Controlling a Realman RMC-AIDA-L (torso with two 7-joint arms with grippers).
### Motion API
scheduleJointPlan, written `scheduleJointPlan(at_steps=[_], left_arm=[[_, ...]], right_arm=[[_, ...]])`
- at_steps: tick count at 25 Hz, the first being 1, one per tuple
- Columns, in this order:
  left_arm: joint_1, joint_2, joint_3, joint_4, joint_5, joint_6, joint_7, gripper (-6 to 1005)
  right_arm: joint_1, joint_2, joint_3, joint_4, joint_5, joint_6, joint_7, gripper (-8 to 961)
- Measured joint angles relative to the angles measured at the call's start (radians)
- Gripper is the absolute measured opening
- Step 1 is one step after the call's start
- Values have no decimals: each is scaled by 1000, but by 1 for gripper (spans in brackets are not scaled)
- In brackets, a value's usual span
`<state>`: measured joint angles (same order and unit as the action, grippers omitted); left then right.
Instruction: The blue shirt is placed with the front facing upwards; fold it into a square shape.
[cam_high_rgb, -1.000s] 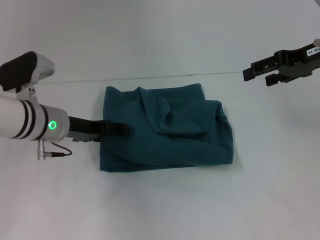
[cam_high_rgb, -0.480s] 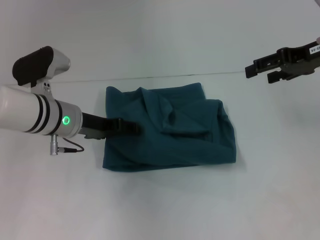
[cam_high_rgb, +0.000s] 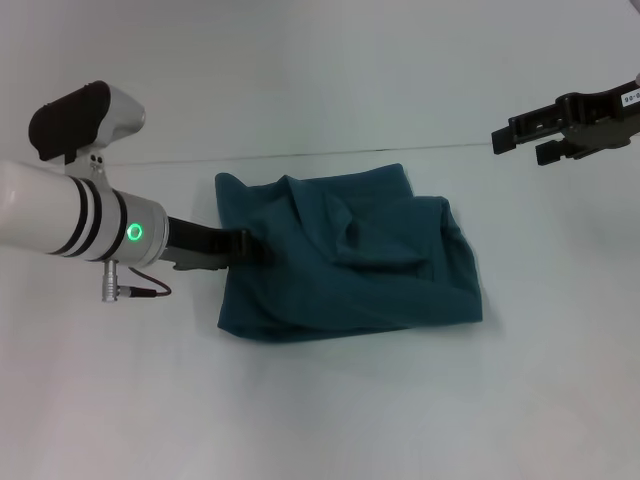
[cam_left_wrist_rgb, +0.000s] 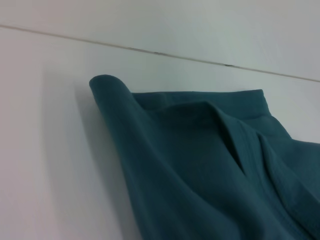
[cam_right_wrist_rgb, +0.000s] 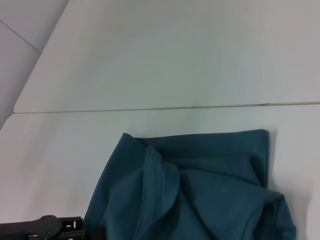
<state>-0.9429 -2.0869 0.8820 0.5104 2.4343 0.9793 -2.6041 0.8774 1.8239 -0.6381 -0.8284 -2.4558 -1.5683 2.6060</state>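
The blue shirt (cam_high_rgb: 350, 260) lies on the white table as a rumpled, roughly rectangular teal bundle with ridged folds on top; no lettering shows. My left gripper (cam_high_rgb: 258, 247) reaches in low from the left and rests at the bundle's left edge, its tip over the cloth. The left wrist view shows the shirt (cam_left_wrist_rgb: 200, 165) close up, with one raised, rolled corner. My right gripper (cam_high_rgb: 517, 145) hangs open above the table at the far right, well clear of the cloth. In the right wrist view the shirt (cam_right_wrist_rgb: 200, 200) lies below, with the left gripper (cam_right_wrist_rgb: 55, 227) at its edge.
A thin seam (cam_high_rgb: 300, 153) crosses the white table (cam_high_rgb: 320, 410) just behind the shirt. The left arm's white forearm with a green light (cam_high_rgb: 132, 233) lies over the table's left part.
The left arm pushed in to the right, and the whole shirt bundle slid a little to the right with it. The right gripper stayed almost in place.
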Motion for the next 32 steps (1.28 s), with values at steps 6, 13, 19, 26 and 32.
scheduleJointPlan(at_steps=[6, 13, 19, 26, 32], left_arm=[[-5, 0, 0, 0, -2, 3, 3, 319], [-12, -3, 0, 6, -7, 19, 12, 161], [44, -13, -15, 139, -73, 154, 40, 142], [106, -9, -21, 270, -125, 286, 16, 134], [112, -8, -37, 336, -125, 376, 26, 133]], right_arm=[[0, 0, 0, 0, 0, 1, 0, 885], [-3, 0, 1, 0, 0, 1, -6, 885], [-14, -5, 6, 0, 0, 6, -8, 885], [-32, -11, 19, 0, 19, 0, -20, 885], [-59, -15, 19, 0, 24, -8, -38, 885]])
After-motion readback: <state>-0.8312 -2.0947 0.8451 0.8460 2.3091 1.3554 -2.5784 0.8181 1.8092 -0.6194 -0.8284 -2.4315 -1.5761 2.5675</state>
